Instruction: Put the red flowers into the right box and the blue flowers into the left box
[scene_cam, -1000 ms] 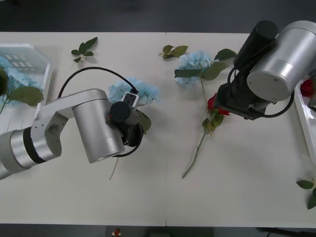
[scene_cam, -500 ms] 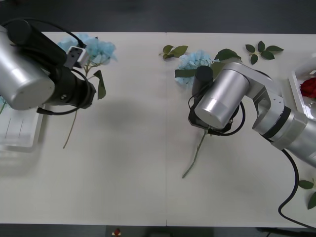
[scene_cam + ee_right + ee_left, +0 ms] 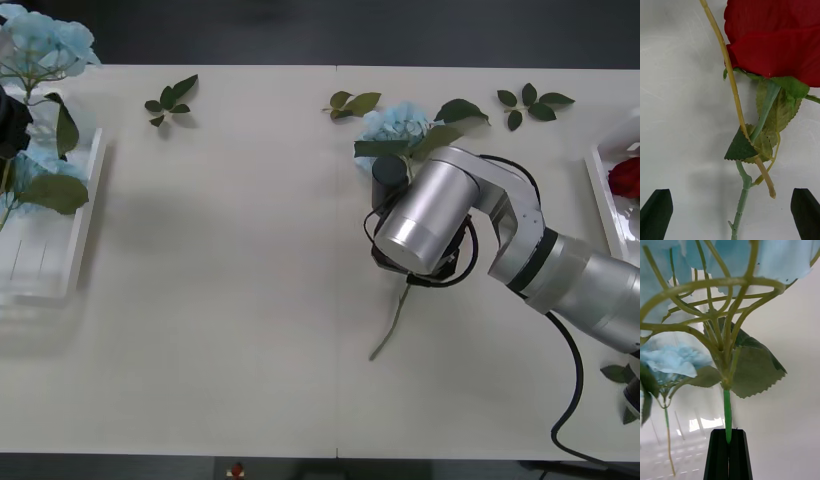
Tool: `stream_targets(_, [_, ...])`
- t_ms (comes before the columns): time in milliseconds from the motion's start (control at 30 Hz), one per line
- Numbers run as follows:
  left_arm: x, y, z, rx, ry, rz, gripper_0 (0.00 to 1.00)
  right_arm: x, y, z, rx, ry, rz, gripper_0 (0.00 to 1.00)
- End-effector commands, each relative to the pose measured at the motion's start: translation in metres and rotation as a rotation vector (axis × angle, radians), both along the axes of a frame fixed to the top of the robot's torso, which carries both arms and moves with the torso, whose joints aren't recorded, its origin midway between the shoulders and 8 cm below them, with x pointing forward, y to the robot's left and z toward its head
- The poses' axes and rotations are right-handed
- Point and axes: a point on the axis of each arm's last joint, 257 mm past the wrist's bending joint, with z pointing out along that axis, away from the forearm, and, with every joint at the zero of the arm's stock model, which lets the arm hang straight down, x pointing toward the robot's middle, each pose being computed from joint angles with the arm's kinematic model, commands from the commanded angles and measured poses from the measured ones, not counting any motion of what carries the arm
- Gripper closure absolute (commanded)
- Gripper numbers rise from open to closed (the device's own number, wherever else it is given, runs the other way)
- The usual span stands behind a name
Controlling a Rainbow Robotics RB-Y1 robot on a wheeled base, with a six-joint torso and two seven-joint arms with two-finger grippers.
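My left gripper (image 3: pixel 729 452) is shut on the green stem of a blue flower (image 3: pixel 782 258). It holds that flower (image 3: pixel 45 40) upright over the left box (image 3: pixel 85 215) at the table's far left. Another blue flower (image 3: pixel 40 175) lies in that box. My right gripper (image 3: pixel 730 217) is open, its fingers either side of a red flower's stem (image 3: pixel 741 198), just short of the bloom (image 3: pixel 775 41). The right arm (image 3: pixel 425 220) covers this rose on the table, its stem end (image 3: pixel 388 330) sticking out. One blue flower (image 3: pixel 400 125) lies beyond the arm. The right box (image 3: pixel 605 200) holds a red flower (image 3: pixel 627 178).
Loose green leaf sprigs lie at the back left (image 3: pixel 170 100), back middle (image 3: pixel 352 102), back right (image 3: pixel 528 103) and front right corner (image 3: pixel 622 375). A thin yellow-green stem (image 3: pixel 730 78) crosses the rose's stem. The table's middle and front are bare white surface.
The left arm has carried the blue flower from the table's middle leftward, to above the left box. The right arm has swung in from the right and settled over the red rose.
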Motion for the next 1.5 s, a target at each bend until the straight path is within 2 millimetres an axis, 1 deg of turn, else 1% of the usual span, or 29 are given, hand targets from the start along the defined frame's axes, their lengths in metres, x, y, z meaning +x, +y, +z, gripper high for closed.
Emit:
stream_targets(33, [0.018, 0.050, 0.040, 0.060, -0.070, -0.028, 1.00, 0.004, 0.006, 0.004, -0.008, -0.019, 0.047, 0.08])
stream_targets(67, [0.023, 0.068, 0.045, 0.075, -0.083, -0.029, 1.00, 0.003, 0.005, 0.001, -0.012, -0.021, 0.051, 0.09])
stream_targets(100, [0.026, 0.082, 0.049, 0.090, -0.091, -0.030, 1.00, 0.002, 0.005, -0.002, -0.015, -0.023, 0.055, 0.08])
stream_targets(233, [0.036, 0.116, 0.061, 0.117, -0.118, -0.024, 1.00, 0.001, 0.004, -0.009, -0.016, -0.030, 0.061, 0.08])
stream_targets(333, [0.042, 0.140, 0.065, 0.143, -0.145, -0.020, 1.00, -0.002, 0.004, -0.015, -0.019, -0.027, 0.069, 0.09])
stream_targets(367, [0.043, 0.144, 0.065, 0.152, -0.152, -0.020, 1.00, -0.003, 0.003, -0.015, -0.022, -0.027, 0.069, 0.08])
stream_targets(400, [0.046, 0.155, 0.066, 0.178, -0.171, -0.021, 1.00, -0.003, 0.003, -0.017, -0.026, -0.029, 0.073, 0.09])
stream_targets(433, [0.048, 0.159, 0.066, 0.192, -0.179, -0.024, 1.00, -0.004, 0.002, -0.018, -0.027, -0.028, 0.075, 0.09])
stream_targets(500, [0.050, 0.176, 0.061, 0.236, -0.189, -0.019, 1.00, -0.005, 0.003, -0.021, -0.024, -0.029, 0.077, 0.08])
stream_targets(533, [0.051, 0.179, 0.057, 0.243, -0.186, -0.021, 1.00, -0.005, 0.002, -0.022, -0.025, -0.027, 0.077, 0.08])
stream_targets(600, [0.050, 0.191, 0.042, 0.277, -0.164, -0.030, 1.00, -0.005, 0.003, -0.022, -0.024, -0.029, 0.080, 0.08])
stream_targets(633, [0.049, 0.193, 0.037, 0.282, -0.155, -0.029, 1.00, -0.006, 0.003, -0.023, -0.026, -0.028, 0.082, 0.08])
stream_targets(700, [0.045, 0.202, 0.016, 0.298, -0.114, -0.020, 1.00, -0.006, 0.002, -0.023, -0.029, -0.027, 0.085, 0.08])
stream_targets(733, [0.044, 0.203, 0.010, 0.301, -0.104, -0.019, 1.00, -0.006, 0.003, -0.024, -0.028, -0.026, 0.087, 0.08])
stream_targets(800, [0.041, 0.209, -0.009, 0.321, -0.071, -0.015, 1.00, -0.006, 0.003, -0.024, -0.026, -0.028, 0.091, 0.08])
stream_targets(833, [0.041, 0.210, -0.012, 0.325, -0.064, -0.014, 1.00, -0.006, 0.003, -0.025, -0.027, -0.027, 0.092, 0.09])
stream_targets(900, [0.038, 0.211, -0.032, 0.340, -0.031, -0.018, 1.00, -0.007, 0.004, -0.026, -0.023, -0.027, 0.094, 0.08])
stream_targets(933, [0.038, 0.212, -0.036, 0.341, -0.025, -0.016, 1.00, -0.007, 0.004, -0.026, -0.023, -0.027, 0.096, 0.08])
stream_targets(1000, [0.033, 0.211, -0.056, 0.328, 0.008, -0.008, 1.00, -0.008, 0.004, -0.027, -0.025, -0.024, 0.099, 0.09])
stream_targets(1033, [0.033, 0.209, -0.061, 0.324, 0.015, -0.008, 1.00, -0.008, 0.004, -0.027, -0.025, -0.024, 0.099, 0.12])
stream_targets(1100, [0.030, 0.205, -0.081, 0.297, 0.042, 0.003, 1.00, -0.008, 0.003, -0.028, -0.031, -0.023, 0.104, 0.22])
stream_targets(1133, [0.029, 0.205, -0.085, 0.295, 0.046, 0.005, 1.00, -0.008, 0.002, -0.029, -0.032, -0.022, 0.104, 0.24])
stream_targets(1200, [0.027, 0.201, -0.100, 0.277, 0.065, 0.012, 1.00, -0.009, 0.003, -0.030, -0.034, -0.022, 0.109, 0.29])
stream_targets(1333, [0.027, 0.199, -0.109, 0.268, 0.070, 0.016, 1.00, -0.007, 0.002, -0.035, -0.037, -0.026, 0.115, 0.33])
stream_targets(1367, [0.026, 0.199, -0.110, 0.270, 0.072, 0.016, 1.00, -0.007, 0.003, -0.037, -0.037, -0.025, 0.117, 0.37])
stream_targets(1400, [0.027, 0.199, -0.110, 0.269, 0.067, 0.015, 0.96, -0.007, 0.003, -0.039, -0.039, -0.024, 0.116, 0.41])
stream_targets(1433, [0.027, 0.199, -0.111, 0.266, 0.067, 0.015, 0.81, -0.006, 0.002, -0.039, -0.041, -0.025, 0.115, 0.43])
stream_targets(1467, [0.027, 0.199, -0.110, 0.265, 0.066, 0.015, 0.51, -0.006, 0.002, -0.041, -0.046, -0.024, 0.116, 0.47])
stream_targets(1500, [0.028, 0.198, -0.109, 0.265, 0.061, 0.014, 0.25, -0.006, 0.002, -0.043, -0.053, -0.025, 0.117, 0.51])
